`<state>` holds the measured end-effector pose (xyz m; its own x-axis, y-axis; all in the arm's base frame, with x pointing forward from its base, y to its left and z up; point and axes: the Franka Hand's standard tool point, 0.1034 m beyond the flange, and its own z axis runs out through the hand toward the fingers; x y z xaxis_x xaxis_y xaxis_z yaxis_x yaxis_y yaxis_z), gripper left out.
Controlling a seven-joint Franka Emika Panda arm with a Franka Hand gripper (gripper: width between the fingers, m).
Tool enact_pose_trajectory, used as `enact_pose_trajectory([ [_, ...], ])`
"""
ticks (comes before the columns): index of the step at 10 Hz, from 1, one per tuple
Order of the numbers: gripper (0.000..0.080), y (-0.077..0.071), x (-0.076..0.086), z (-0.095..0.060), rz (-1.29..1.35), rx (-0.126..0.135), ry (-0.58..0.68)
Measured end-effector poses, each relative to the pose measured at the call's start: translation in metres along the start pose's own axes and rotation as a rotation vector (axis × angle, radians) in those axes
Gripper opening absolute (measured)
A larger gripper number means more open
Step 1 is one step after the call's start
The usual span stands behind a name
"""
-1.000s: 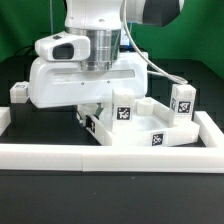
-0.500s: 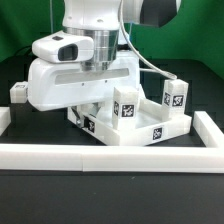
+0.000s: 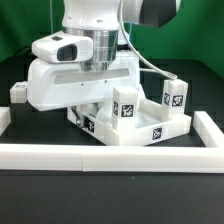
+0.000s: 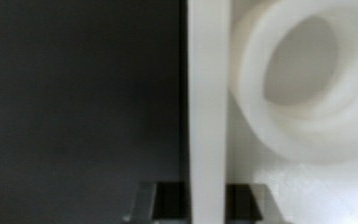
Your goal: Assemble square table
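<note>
End effector (image 4: 206, 203) closed on the thin rim of the square tabletop (image 3: 138, 136). In the wrist view you see the white wall pinched edge-on between the two dark fingertips (image 4: 167, 201), with a round corner socket (image 4: 311, 72) just beside it. In the exterior view you find the tabletop over the black desk (image 3: 100, 200), just behind the long white border rail (image 3: 110, 157) and turned at an angle to it; you cannot tell whether it rests flat. The arm's white hand covers the tray's side toward the exterior view's left. Note the first leg (image 3: 124, 105) upright at the tray's corner nearest the border rail and the second leg (image 3: 173, 96) upright at the corner toward the exterior view's right. The third leg (image 3: 18, 92) sits apart, at the exterior view's left.
</note>
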<state>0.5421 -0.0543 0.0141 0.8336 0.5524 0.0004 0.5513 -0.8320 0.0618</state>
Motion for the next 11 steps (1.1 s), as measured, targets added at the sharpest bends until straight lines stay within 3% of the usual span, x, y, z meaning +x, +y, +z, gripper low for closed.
enact_pose_trajectory([
  [2, 0.0063, 0.000, 0.002, 0.000, -0.024, -0.001, -0.001],
  [3, 0.0063, -0.001, 0.012, -0.004, -0.110, -0.009, 0.000],
  [6, 0.0063, 0.002, 0.043, -0.012, -0.474, -0.067, 0.002],
  [11, 0.0063, 0.010, 0.034, -0.010, -0.727, -0.080, -0.038],
])
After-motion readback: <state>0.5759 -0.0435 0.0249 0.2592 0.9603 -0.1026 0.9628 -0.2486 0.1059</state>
